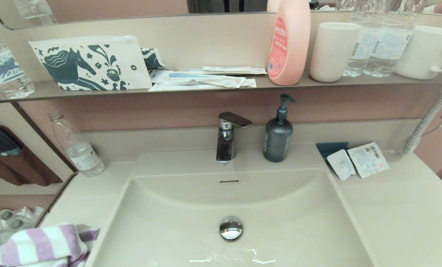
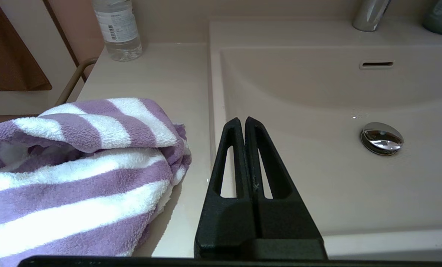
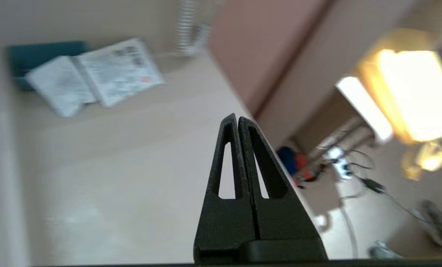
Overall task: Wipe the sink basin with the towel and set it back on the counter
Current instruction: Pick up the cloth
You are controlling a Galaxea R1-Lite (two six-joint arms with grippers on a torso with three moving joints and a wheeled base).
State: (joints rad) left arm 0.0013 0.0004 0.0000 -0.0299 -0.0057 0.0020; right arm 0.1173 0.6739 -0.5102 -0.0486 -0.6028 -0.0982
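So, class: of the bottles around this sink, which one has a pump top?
The dark grey soap bottle on the counter, just right of the tap. The pink bottle and the clear water bottles have no pump.

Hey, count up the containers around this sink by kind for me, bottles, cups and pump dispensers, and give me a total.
Clear plastic water bottles: 4, one on the counter, one at the shelf's left end, two on the shelf's right
Pink bottle: 1
White cups: 2, a tumbler and a mug
Dark pump dispenser: 1
Total: 8

One towel [image 1: 39, 246], one sink basin [image 1: 298, 226], three sachets [image 1: 356, 160], two cups [image 1: 332, 52], one soap dispenser [image 1: 278, 133].
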